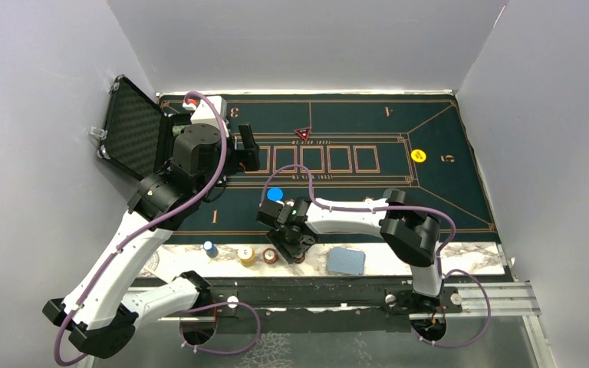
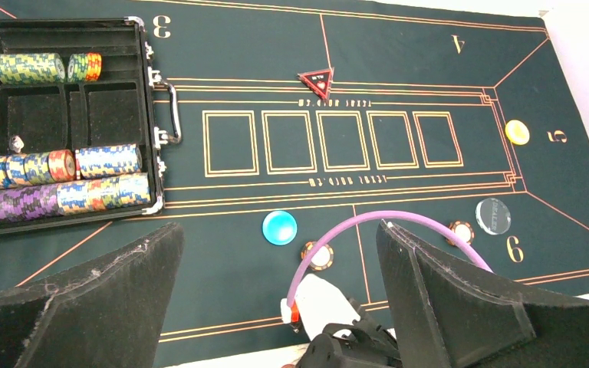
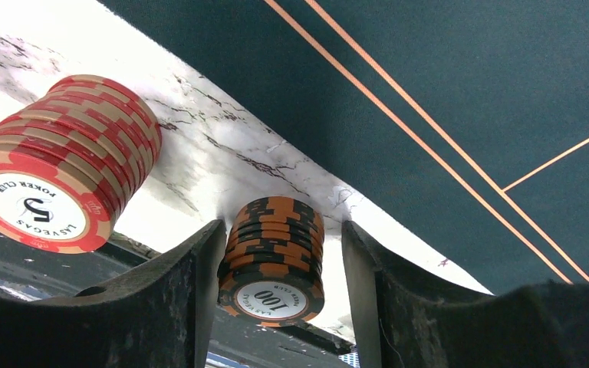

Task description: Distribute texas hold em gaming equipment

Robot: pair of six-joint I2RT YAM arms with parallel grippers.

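"Where was your right gripper [image 3: 282,234]?"
"Down on the marble strip [image 3: 222,153] at the near edge of the mat [image 3: 429,92], with one finger either side of the orange-and-black chip stack [image 3: 272,268] marked 100. The finger on the left of my wrist view looked to be against it. The other showed a sliver of marble between, so I had no clamp on it."
"What stood beside it?"
"A red stack [image 3: 61,176] marked 5, just beside it, and the blue-backed cards [image 1: 346,261] lay on the same strip."
"And your left gripper [image 2: 280,230]?"
"Spread wide and holding nothing, above the mat beside the open case [image 2: 153,115]. Below it I saw the blue disc [image 2: 280,228], two single chips [image 2: 320,255], the clear disc [image 2: 493,215] by the 6, the yellow disc [image 2: 517,131] by the 5, and the red triangular marker [image 2: 316,79] at the far side of the five boxes"
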